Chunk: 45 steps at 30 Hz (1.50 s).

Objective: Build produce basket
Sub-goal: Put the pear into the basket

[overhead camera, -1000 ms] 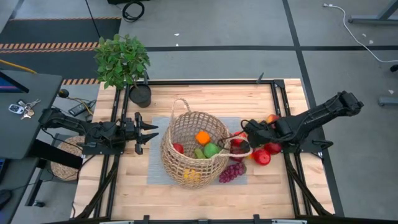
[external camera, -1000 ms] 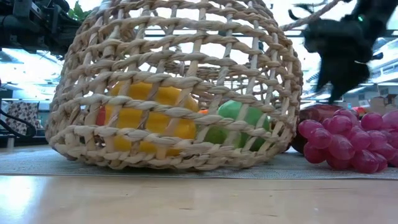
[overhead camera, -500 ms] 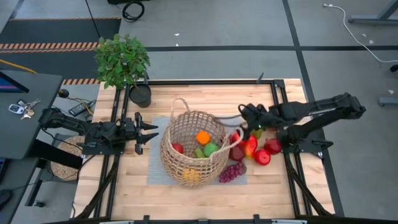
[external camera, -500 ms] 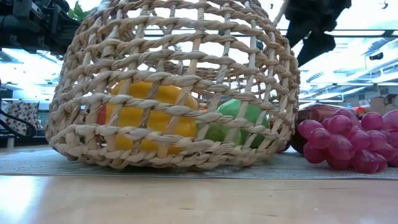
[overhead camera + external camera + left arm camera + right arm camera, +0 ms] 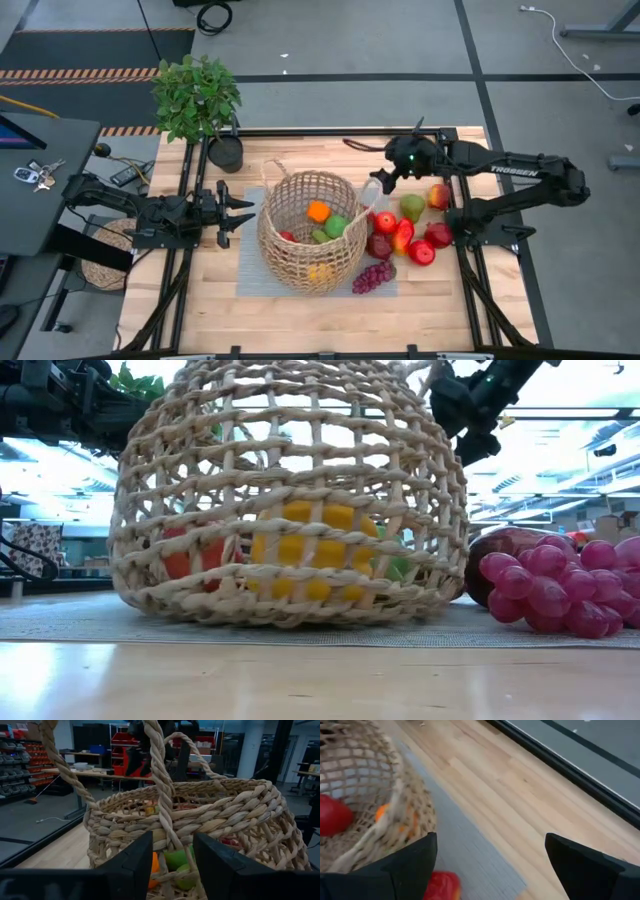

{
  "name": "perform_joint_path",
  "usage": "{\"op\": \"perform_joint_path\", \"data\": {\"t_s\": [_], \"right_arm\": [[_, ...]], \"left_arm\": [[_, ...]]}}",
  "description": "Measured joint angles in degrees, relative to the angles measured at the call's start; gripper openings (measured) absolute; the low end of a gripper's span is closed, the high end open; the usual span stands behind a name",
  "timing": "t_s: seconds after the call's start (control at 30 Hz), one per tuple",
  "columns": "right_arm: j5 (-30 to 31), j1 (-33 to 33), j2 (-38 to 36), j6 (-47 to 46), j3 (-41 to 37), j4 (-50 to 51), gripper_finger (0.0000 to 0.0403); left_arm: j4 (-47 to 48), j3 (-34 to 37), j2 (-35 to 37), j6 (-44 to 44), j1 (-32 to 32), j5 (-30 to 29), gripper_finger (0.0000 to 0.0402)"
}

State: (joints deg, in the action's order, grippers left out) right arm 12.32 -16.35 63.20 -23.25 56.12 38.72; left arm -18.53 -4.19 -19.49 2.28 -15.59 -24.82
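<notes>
The tan wicker basket (image 5: pixel 310 232) stands on a grey mat (image 5: pixel 250 272). It holds an orange piece (image 5: pixel 318 211), a green one (image 5: pixel 336 227), a red one (image 5: pixel 288 238) and a yellow one (image 5: pixel 320 271). It fills the low view (image 5: pixel 290 500). More produce lies on the table to its right: red apples (image 5: pixel 386 222), a green pear (image 5: pixel 412 207) and purple grapes (image 5: pixel 372 277). My right gripper (image 5: pixel 383 183) is open, above the table beside the basket's raised right handle (image 5: pixel 370 197). My left gripper (image 5: pixel 238 212) is open just left of the basket, facing its near handle (image 5: pixel 159 795). My right gripper: its fingers are spread wide and the basket's right handle (image 5: pixel 375 837) runs blurred past the outer side of one finger (image 5: pixel 415 865). I cannot tell whether it touches the handle.
A potted plant (image 5: pixel 197 95) in a black pot (image 5: pixel 226 153) stands at the table's far left. Further apples (image 5: pixel 437 235) lie at the right near the frame rail (image 5: pixel 455 200). Bare wood (image 5: pixel 300 315) lies along the near edge.
My right gripper has gone from among the fruit at the right up and toward the table's far edge. The basket's right handle, which lay over the fruit, now stands raised beside it. The basket has rocked from a lean to more upright, and its contents have shifted.
</notes>
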Motion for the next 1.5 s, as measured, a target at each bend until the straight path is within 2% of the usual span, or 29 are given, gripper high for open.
{"op": "perform_joint_path", "data": {"t_s": [0.33, 0.5, 0.7, 0.83, 1.07, 1.27, 1.43, 1.5], "right_arm": [[-7.37, -7.62, 0.31, 0.71, 0.0, 1.61, 0.0374], [-8.6, -9.87, 0.59, 0.4, 0.0, 4.2, 0.0374], [-13.26, -12.87, 0.59, 0.31, 2.5, 9.48, 0.0374], [-12.06, -14.05, 0.57, 0.34, 5.96, 14.32, 0.0374], [-11.02, -17.08, 1.07, -2.15, 8.07, 16.06, 0.0374], [-8.65, -17.43, 6.29, -6.21, 8.04, 22.06, 0.0374], [-11.46, -15.91, 11.58, -6.83, 8.0, 28.52, 0.0374], [-10.79, -14.91, 12.59, -6.44, 8.0, 32.46, 0.0374]], "left_arm": [[-0.02, -0.02, 0.02, 0.0, -0.02, 0.0, 0.0145], [0.0, -0.01, 0.0, 0.0, -0.02, 0.0, 0.015], [0.0, 0.0, 0.02, 0.0, 0.0, 0.0, 0.0146], [-0.02, -0.01, 0.02, 0.0, -0.02, 0.0, 0.0146], [-0.02, -0.02, 0.02, 0.0, -0.02, 0.0, 0.0149], [-0.02, 0.0, 0.02, 0.0, 0.0, 0.0, 0.0146], [-0.02, -0.01, 0.0, 0.0, -0.01, 0.01, 0.0151], [-0.02, 0.0, 0.02, 0.0, -0.02, 0.0, 0.0149]]}}
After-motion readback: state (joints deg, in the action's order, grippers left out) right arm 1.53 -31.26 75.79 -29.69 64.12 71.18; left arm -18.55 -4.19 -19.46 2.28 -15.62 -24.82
